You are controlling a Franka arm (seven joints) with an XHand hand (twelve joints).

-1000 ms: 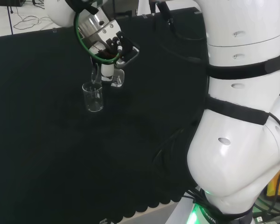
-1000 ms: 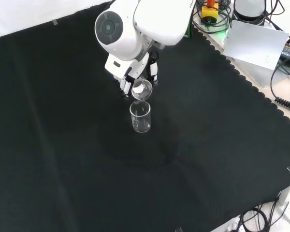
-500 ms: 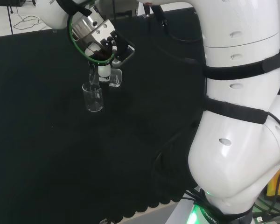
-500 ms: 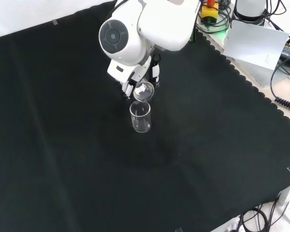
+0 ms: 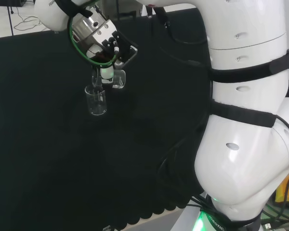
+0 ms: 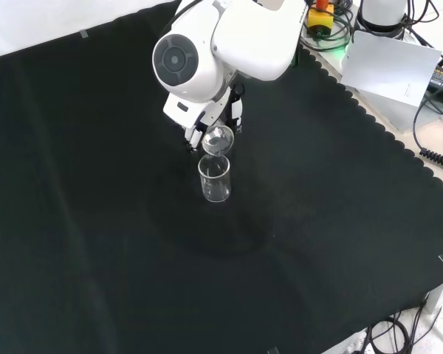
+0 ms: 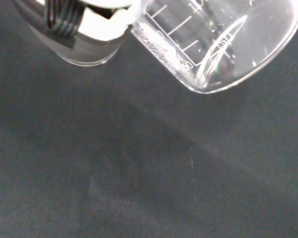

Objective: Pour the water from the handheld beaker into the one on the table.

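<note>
**Hand tipping a held beaker over the beaker standing on the cloth**

The black cloth (image 6: 96,243) is covering the bench, and the beaker on the table (image 6: 215,178) is serving as the landmark: it is standing upright on the cloth, mouth up, clear glass. In the front view the white arm link (image 6: 221,40) with its round grey cap is hanging above and behind that standing beaker, reaching in from the view's top.

The hand (image 6: 207,118) is sitting just beyond the standing beaker in the front view, and just above and to the right of it (image 5: 96,101) in the head view, where the hand (image 5: 106,50) is showing below a green-ringed wrist. Its fingers are curling around the handheld beaker (image 6: 217,139), gripping it. That held beaker is tilting, with its mouth hanging directly over the rim of the standing beaker, close to it; whether the two rims are touching I cannot tell.

In the wrist view the handheld beaker (image 7: 223,44) is lying tipped, its printed scale marks showing, with a white part of the hand (image 7: 97,25) beside it. Whether water is flowing I cannot tell.
</note>
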